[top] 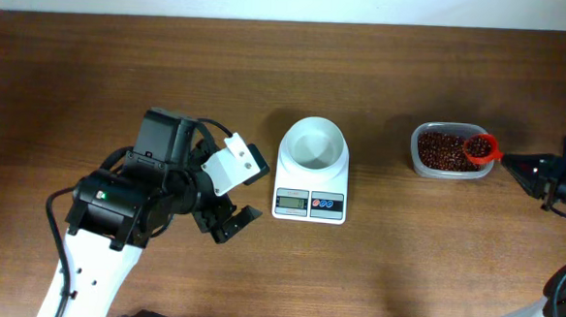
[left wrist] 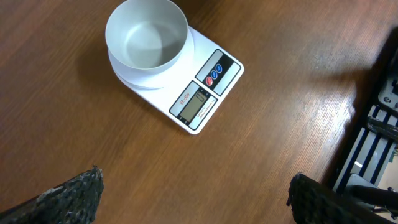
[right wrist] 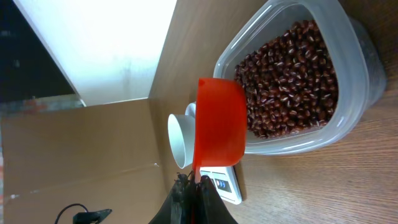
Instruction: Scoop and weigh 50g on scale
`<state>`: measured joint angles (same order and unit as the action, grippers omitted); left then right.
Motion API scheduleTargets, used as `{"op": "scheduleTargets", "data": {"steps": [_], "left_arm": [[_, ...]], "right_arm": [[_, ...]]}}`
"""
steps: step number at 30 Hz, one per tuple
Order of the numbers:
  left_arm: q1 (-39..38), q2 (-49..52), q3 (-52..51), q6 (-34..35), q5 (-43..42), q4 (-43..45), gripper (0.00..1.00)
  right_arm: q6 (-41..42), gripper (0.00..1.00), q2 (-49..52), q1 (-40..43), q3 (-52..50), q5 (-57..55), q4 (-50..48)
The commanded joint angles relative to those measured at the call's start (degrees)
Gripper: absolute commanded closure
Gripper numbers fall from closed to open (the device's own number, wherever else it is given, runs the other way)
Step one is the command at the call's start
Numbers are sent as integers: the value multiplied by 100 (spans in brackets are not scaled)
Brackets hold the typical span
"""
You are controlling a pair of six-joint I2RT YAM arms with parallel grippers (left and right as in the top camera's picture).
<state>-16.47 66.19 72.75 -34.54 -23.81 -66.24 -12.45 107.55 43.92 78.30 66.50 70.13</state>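
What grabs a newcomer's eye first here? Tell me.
The red scoop, gripped by the shut right gripper, is over the right end of the clear tub of red beans. At centre stands the white scale with its empty bowl.

Even soft light, faint shadows, overhead view sharp, white backdrop (right wrist: 112, 43) blown out at right wrist

Overhead looks straight down on the table (top: 268, 80); both wrist views — close, oblique — share the scale (left wrist: 202, 93).
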Motion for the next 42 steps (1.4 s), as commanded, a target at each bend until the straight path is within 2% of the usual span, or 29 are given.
{"op": "scheduleTargets", "data": {"steps": [1, 12, 25, 35, 42], "left_arm": [[28, 2, 96, -87, -83, 11, 1], [28, 2, 96, -87, -83, 11, 1], [28, 2, 96, -87, -83, 11, 1], [28, 2, 96, -87, -83, 11, 1], [28, 2, 96, -87, -83, 11, 1]], "right_arm": [[-131, 96, 39, -293, -35, 310, 13], [-127, 96, 39, -1646, -35, 817, -22], [-61, 96, 42, -2964, -35, 835, -203], [-59, 96, 42, -3447, -35, 837, -229], [710, 96, 42, -3722, -35, 826, -962]]}}
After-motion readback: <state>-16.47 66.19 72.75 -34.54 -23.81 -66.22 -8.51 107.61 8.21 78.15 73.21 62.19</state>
